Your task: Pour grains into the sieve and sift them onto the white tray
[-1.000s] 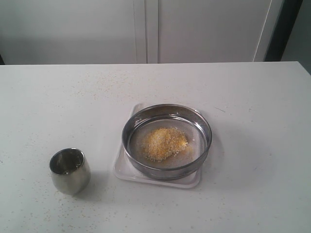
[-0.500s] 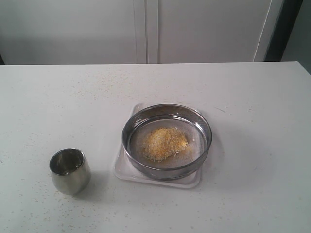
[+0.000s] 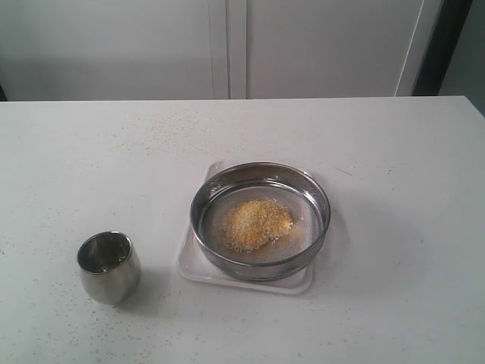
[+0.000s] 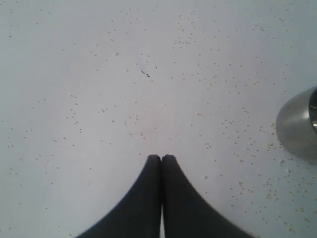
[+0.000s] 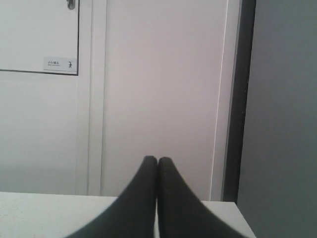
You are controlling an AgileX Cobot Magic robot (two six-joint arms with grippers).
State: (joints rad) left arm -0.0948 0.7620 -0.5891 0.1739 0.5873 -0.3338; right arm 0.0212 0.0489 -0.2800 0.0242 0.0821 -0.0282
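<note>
1. Steel sieve [image 3: 258,268]: wide, round and shallow, with a shiny rim wall and a fine grey mesh floor. It sits on the white tray [image 3: 191,265] near the middle of the surface [image 3: 394,227] and covers most of the tray.
2. Grains [image 3: 254,224]: a loose yellow-golden heap with paler bits, lying on the mesh roughly at centre and clear of the rim wall.
3. Handling, by judgement: the sieve is rigid, fairly light and smooth, so it could slip. The best hold is a pinch on the upright rim wall, one finger inside and one outside, on a side away from the heap. Keep it level, because the grains flow like sand and spill easily.
4. The tray is thin with a low rim. It is probably light and may slide if the sieve is shaken against it.
5. Pouring looks done, sifting probably not. What has reached the tray is hidden under the sieve.
6. Left end effector [image 4: 161,157]: closed and empty, over bare surface dotted with stray grains, with the steel cup [image 4: 297,124] off to one side.
7. Right end effector [image 5: 157,159]: closed and empty, facing the back wall, away from the sieve.
</note>
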